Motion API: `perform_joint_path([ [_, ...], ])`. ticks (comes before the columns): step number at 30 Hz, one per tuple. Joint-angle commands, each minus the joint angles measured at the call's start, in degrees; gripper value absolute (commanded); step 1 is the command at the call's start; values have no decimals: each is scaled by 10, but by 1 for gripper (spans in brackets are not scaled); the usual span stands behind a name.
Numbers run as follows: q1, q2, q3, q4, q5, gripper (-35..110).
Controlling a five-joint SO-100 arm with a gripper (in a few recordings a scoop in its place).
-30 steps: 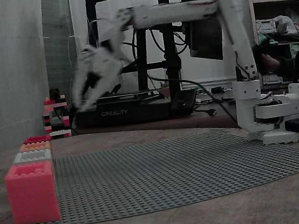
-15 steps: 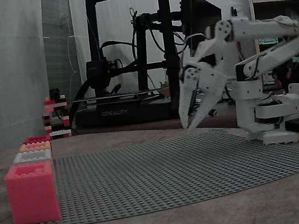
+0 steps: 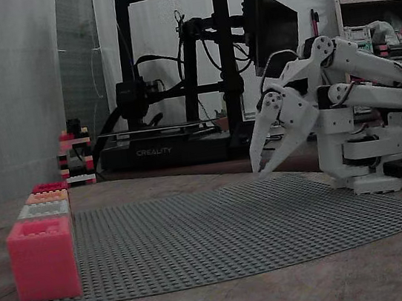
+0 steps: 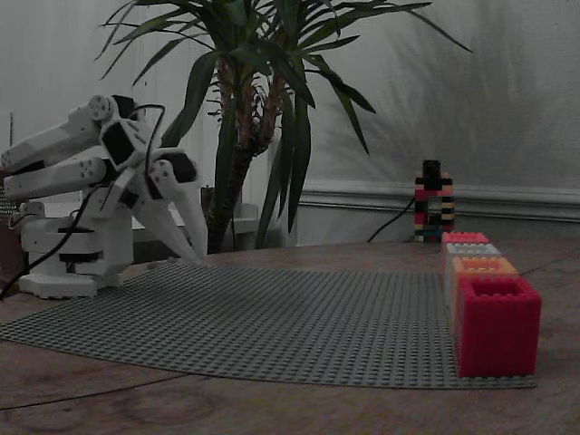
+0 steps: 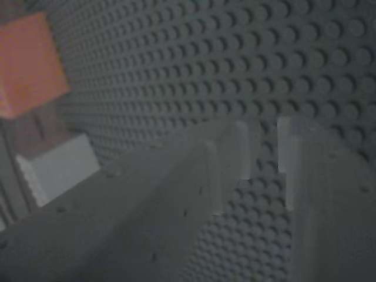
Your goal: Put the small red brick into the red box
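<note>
My white gripper point(image 3: 260, 171) hangs shut just above the right part of the grey baseplate point(image 3: 227, 229), close to the arm's base, with nothing between its fingers. It is also seen at the left in the other fixed view point(image 4: 198, 256). The wrist view looks past the gripper point(image 5: 264, 141) at bare studs. The red box point(image 3: 49, 187) is the farthest in a row of boxes on the plate's left edge, also seen as the red box point(image 4: 464, 237). The small red brick is out of view.
The row holds a big pinkish-red box point(image 3: 42, 259) nearest, then a grey box point(image 3: 43, 210) and an orange box point(image 3: 46, 196). A striped brick tower point(image 3: 74, 153) stands behind the row. A 3D printer point(image 3: 175, 72) and a plant point(image 4: 254, 118) are behind the table.
The arm has swung from high over the left side to the right and folded back toward its base. The gripper has come down near the baseplate.
</note>
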Motion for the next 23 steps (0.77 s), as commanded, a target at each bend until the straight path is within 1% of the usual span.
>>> perform_joint_path([
  [1,-9,7,-1,15,27,0],
  [23,-15,7,-1,14,31,0],
])
